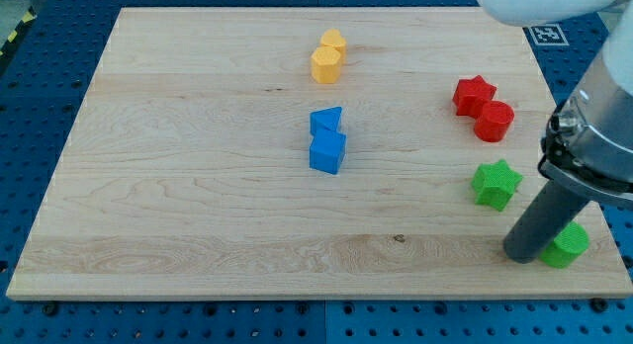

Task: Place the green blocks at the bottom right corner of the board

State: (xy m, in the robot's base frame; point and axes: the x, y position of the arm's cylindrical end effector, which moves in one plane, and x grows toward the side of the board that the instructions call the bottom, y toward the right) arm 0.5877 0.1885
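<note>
A green star block (496,183) lies near the board's right edge, below the red blocks. A second green block, round (568,245), sits close to the bottom right corner of the board, partly hidden behind my rod. My tip (521,255) rests on the board just left of the round green block and touches or nearly touches it. The tip is below and a little right of the green star, apart from it.
A red star block (473,94) and a red round block (494,121) touch at the right. Two blue blocks (326,139) stand together at the centre. Two yellow blocks (328,56) sit at the top centre. The wooden board (198,186) lies on a blue pegboard.
</note>
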